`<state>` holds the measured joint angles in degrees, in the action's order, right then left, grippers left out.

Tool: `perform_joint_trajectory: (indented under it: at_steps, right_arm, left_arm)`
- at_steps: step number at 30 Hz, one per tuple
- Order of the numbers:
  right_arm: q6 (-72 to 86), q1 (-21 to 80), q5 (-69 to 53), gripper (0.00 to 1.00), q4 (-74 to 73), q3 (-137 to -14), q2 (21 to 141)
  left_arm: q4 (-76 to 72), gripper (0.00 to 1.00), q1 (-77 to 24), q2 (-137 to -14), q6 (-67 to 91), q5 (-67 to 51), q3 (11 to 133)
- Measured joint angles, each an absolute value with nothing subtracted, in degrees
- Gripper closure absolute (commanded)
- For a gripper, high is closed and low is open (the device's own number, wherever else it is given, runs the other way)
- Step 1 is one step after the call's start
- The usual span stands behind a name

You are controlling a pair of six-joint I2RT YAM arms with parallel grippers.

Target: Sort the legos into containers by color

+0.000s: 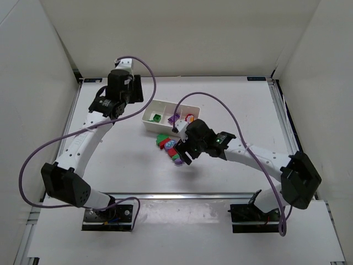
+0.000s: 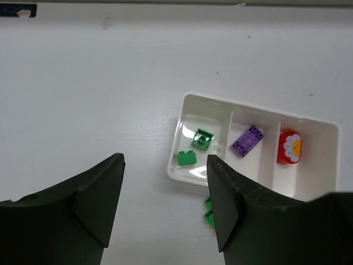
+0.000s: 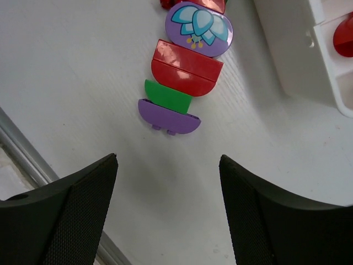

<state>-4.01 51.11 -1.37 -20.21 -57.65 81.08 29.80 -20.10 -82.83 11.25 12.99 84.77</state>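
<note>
The right gripper (image 3: 168,159) is hanging with its jaws spread wide and nothing between them, just short of a row of loose legos (image 1: 165,143) lying on the white table (image 1: 121,165). A purple half-round (image 3: 168,117) is sitting nearest, then a green piece (image 3: 168,95), a red half-round (image 3: 186,67) and a purple oval (image 3: 198,22), each touching the next. The spread is looking wide enough to straddle one piece, likely the nearest. The row is lying just beside the near wall of the white tray (image 1: 149,122), handy for short carries into its three compartments. The left gripper (image 2: 165,160) is likewise gaping and empty, hovering well apart from the tray off its green end, apparently leaving the right arm room. Sorting is looking partly done: two green bricks (image 2: 203,139) are sitting in one end compartment, a purple brick (image 2: 247,139) in the middle and a red piece (image 2: 289,147) at the other end. No brand or lettering is showing on the legos. Their only markings are a blue lotus printed on the oval and a white daisy on the red piece.
</note>
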Motion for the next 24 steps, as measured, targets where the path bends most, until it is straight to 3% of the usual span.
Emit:
perform_joint_trajectory:
  at_steps: [13, 24]
  right_arm:
    - [-0.2, 51.8, 2.7, 0.09, -17.4, -59.1, 89.9]
    - [4.9, 51.7, -1.8, 0.09, -16.1, -66.9, 99.9]
  left_arm:
    - [33.0, 0.26, -13.3, -76.7, 12.2, 17.1, 74.4]
    - [32.3, 0.25, -10.3, -76.5, 11.9, 14.6, 71.9]
